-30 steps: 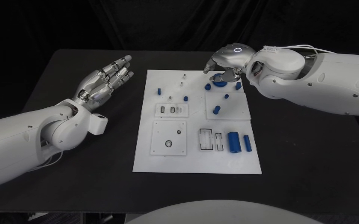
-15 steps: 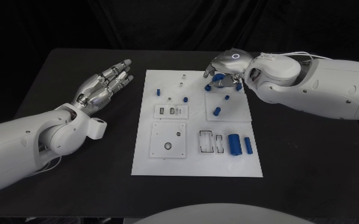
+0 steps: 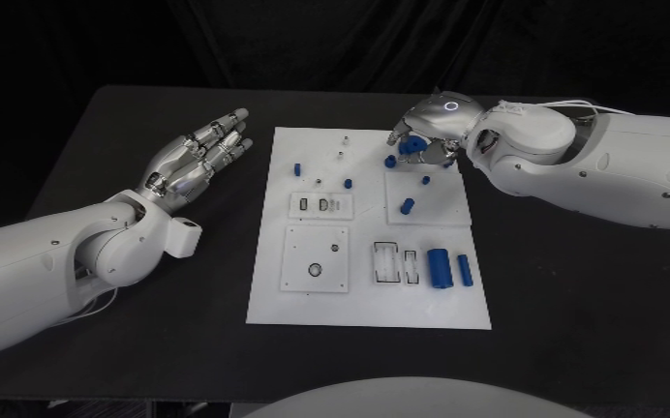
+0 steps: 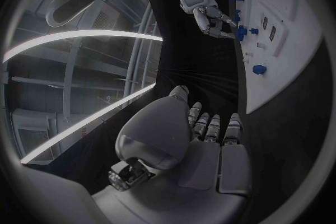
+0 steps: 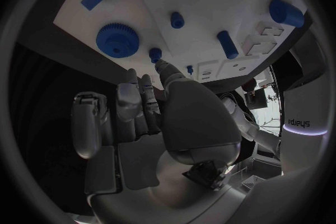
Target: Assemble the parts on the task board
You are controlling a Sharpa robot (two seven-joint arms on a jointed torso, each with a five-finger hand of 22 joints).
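On your table lies the white task board [image 3: 366, 302], long side running away from the robot. The left hand [image 3: 196, 158] is beside the board's left edge, over the black table [image 3: 126, 128], with palm to the side and fingers stretched and a little apart; it holds nothing and does not touch the board.

The right hand [image 3: 426, 133] is over the far right corner of the board. In the right wrist view you see its fingers [image 5: 133, 106] slightly curled, with one fingertip very near a small blue peg [image 5: 154, 54]; whether it touches the peg, I cannot tell. Just beside this peg lies a blue gear [image 5: 117, 39], flat on the board.

The other blue parts are on the right half of the board: a short cylinder [image 3: 407, 207] near the middle, and a thick cylinder [image 3: 439, 268] with a thinner one [image 3: 462, 270] beside it at the near right. Two small blue pieces stand on the left half.
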